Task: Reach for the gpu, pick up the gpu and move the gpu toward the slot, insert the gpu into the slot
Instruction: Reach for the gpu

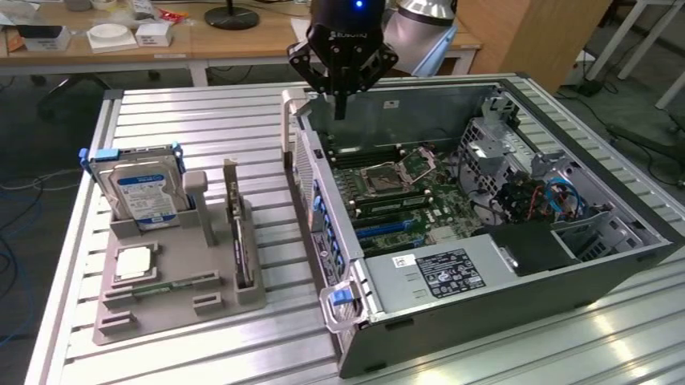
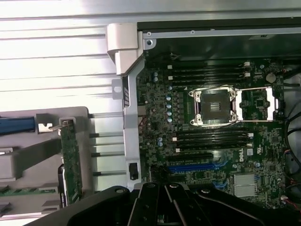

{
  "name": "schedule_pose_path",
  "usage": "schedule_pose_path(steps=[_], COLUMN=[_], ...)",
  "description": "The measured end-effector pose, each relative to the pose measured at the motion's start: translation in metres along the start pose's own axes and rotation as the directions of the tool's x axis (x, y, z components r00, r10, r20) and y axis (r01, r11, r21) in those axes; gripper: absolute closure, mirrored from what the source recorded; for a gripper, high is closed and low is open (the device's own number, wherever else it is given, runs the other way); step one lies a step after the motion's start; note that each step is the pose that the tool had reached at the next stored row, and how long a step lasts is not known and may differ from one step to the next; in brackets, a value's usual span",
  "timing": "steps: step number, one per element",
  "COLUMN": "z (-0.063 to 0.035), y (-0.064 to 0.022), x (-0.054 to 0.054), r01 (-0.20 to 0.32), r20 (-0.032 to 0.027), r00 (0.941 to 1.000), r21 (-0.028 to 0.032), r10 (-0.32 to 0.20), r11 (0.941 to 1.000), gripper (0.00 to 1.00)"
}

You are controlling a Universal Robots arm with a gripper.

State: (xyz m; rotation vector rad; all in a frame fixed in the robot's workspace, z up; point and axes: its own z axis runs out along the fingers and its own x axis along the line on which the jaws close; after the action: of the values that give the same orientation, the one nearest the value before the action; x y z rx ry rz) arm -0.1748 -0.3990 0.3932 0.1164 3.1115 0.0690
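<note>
In the exterior view, the pincer (image 1: 340, 111) is seen hanging above the far corner of an open computer case (image 1: 450, 309), its fingers drawn tightly together with nothing held between them. The gpu (image 1: 240, 241) is found well apart from it, toward the exterior view's left, standing on its edge in a grey holder (image 1: 172, 313) that rests on the slatted metal desk (image 1: 192, 112) just beside the case. A blue-labelled hard drive (image 1: 141, 192) is set upright in the same holder, and a small square processor chip (image 1: 134, 261) is laid flat in front of it. Inside the case, the blue slot (image 1: 391, 228) is seen on the motherboard (image 1: 402, 192), with nothing seated in it. In the wrist view, the clenched black pincer (image 2: 164, 200) is shown over the edge of the motherboard (image 2: 155, 94), close to the blue slot (image 2: 197, 167). The gpu (image 2: 70, 160) is seen edge-on as a thin green strip in the grey holder (image 2: 28, 165), outside the case wall, with the desk (image 2: 56, 56) beyond it. The processor socket (image 2: 216, 106) is seen with its metal frame swung open.
</note>
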Motion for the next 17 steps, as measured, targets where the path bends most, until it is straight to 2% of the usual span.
schedule_pose_path(steps=[17], z=[-0.0008], y=[-0.0027], x=[0.025], r01=[0.0], r20=[0.0], r00=[1.0], r21=[0.0], r10=[0.0], r11=[1.0], gripper=[0.9])
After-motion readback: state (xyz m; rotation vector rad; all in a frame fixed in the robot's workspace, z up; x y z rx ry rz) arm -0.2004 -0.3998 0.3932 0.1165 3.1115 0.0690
